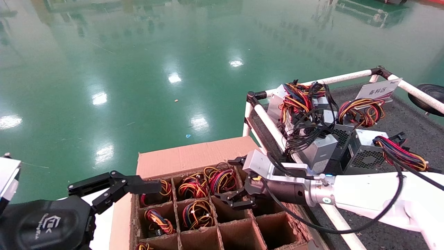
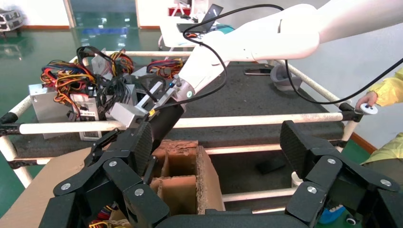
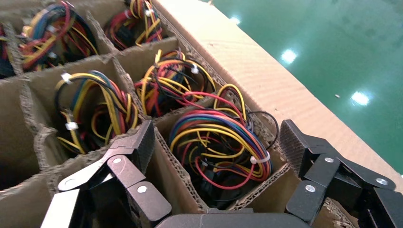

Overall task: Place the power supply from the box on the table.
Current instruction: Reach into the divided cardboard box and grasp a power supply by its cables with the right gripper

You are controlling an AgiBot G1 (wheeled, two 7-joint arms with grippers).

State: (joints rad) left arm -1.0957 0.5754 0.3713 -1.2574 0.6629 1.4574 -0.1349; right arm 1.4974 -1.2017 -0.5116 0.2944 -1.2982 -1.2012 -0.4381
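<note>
The box [image 1: 194, 156] is a brown carton with a ragged grid of cells, several holding coiled wire bundles. In the far row's second cell from the right sits the power supply [image 3: 223, 156], only its red, yellow and blue wire loop [image 1: 222, 180] showing. My right gripper [image 3: 216, 138] hangs open just above that cell, one finger on each side, touching nothing. In the head view the right gripper [image 1: 231, 180] reaches in from the table side. My left gripper [image 1: 116, 185] hovers open and empty at the box's left edge. The dark grey table [image 1: 409, 121] lies to the right.
Several power supplies [image 1: 364, 152] with tangled cables crowd the table's near corner behind a white tube rail [image 1: 274, 130], and a small white sign [image 1: 378, 91] stands at the back. Green floor lies beyond. A person in yellow [image 2: 387, 95] stands past the table.
</note>
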